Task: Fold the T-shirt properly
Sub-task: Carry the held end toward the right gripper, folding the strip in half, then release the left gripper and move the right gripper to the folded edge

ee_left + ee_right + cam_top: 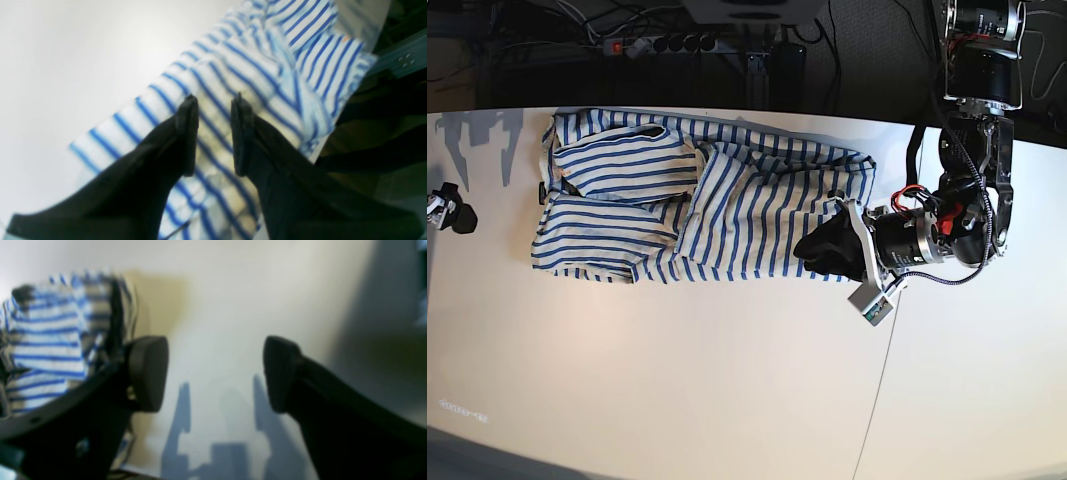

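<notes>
The T-shirt [727,200], white with thin blue stripes, lies spread and partly folded on the white table [677,380], with sleeves and folds bunched at its left end. My left gripper [804,247] hovers over the shirt's right hem. In the left wrist view its fingers [215,98] stand a narrow gap apart, with striped cloth [233,66] showing below and between them. My right gripper [213,350] is wide open over bare table, with the shirt [46,340] off to its left. In the base view it [449,213] barely shows at the left edge.
A power strip [642,44] and cables lie behind the table's far edge. A thin seam [877,390] runs across the table at front right. The left arm's motor and wiring [937,235] stand beside the shirt's right end. Dark floor [383,133] lies past the table edge.
</notes>
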Controlling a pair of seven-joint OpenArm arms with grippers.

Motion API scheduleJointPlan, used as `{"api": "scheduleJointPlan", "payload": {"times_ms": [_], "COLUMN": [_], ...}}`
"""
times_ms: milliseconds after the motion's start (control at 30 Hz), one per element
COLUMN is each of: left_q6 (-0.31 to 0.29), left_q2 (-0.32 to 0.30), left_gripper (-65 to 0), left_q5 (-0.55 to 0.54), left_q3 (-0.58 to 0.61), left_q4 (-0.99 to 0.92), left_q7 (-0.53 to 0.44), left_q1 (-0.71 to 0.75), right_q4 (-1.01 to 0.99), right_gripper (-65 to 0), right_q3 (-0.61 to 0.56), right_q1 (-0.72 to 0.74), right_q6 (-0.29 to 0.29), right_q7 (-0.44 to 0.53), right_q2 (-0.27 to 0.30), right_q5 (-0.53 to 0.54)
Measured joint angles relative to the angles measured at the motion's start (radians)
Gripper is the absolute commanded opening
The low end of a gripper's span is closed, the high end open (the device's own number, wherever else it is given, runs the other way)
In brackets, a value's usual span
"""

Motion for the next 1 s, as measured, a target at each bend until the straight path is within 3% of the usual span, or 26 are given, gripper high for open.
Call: {"api": "scheduleJointPlan", "payload": {"times_ms": [167, 667, 1000], "left_q6": [0.000, 0.000, 0.000], "left_q2": [-0.002, -0.002, -0.002], "left_gripper": [-44.9, -44.9, -44.9], "left_q5": [-0.001, 0.005, 0.016], "left_q3": [0.000, 0.000, 0.000], "left_q4": [0.000, 0.000, 0.000], "left_q7": [0.000, -0.008, -0.007], "left_q1": [0.004, 0.004, 0.011], "right_q4": [-0.057, -0.052, -0.046], "right_gripper": [-20.4, -20.4, -20.4], "right_q3": [-0.081, -0.084, -0.196], "right_q1": [0.002, 0.014, 0.014], "right_q6": [0.000, 0.000, 0.000], "right_q7": [-0.003, -0.011, -0.021], "right_q2": [-0.024, -0.153, -0.158], "right_q5": [0.024, 0.136, 0.187]}}
